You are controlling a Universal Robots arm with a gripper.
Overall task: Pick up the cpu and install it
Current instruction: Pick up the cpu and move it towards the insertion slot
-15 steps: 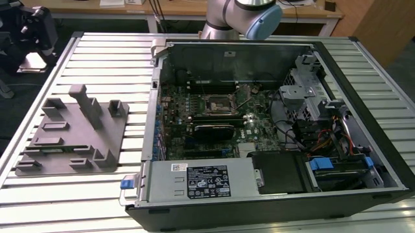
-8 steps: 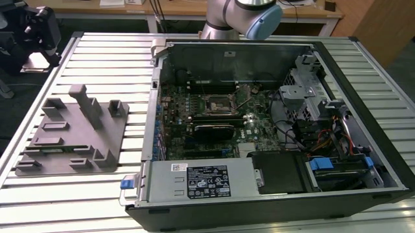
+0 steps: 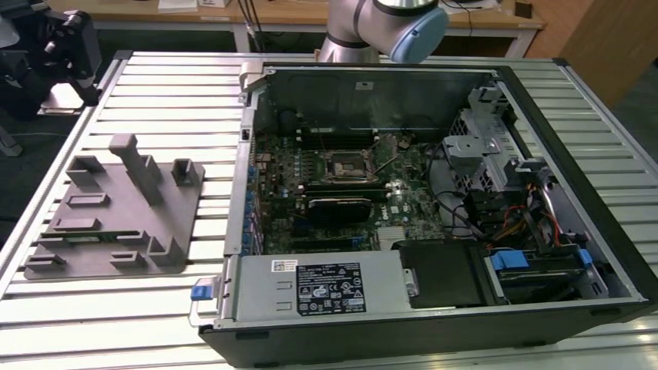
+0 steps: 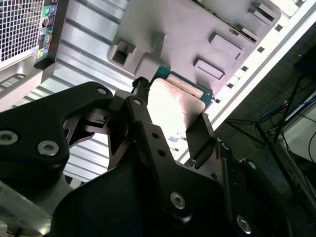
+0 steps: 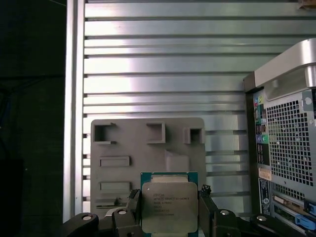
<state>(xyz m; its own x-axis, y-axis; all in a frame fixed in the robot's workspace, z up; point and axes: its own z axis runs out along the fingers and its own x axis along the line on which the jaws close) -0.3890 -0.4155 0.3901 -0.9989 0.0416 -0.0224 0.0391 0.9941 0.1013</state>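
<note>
The end effector (image 5: 169, 213) pinches the cpu (image 5: 169, 200) by two opposite edges, probably to spare its contact face. The chip hangs clear above the grey holder tray (image 5: 123, 143) on the slatted table (image 5: 163, 59), beside the computer case (image 5: 286, 138), not yet at the motherboard socket (image 3: 344, 163).

A lab workshop: open computer case (image 3: 370, 89) on a slatted aluminium table (image 3: 154, 85), wooden workbenches (image 3: 293, 11) behind.

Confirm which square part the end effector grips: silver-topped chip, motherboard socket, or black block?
The cpu, silver top with green rim, clamped in the end effector in both wrist views. The socket and black block sit inside the case.
</note>
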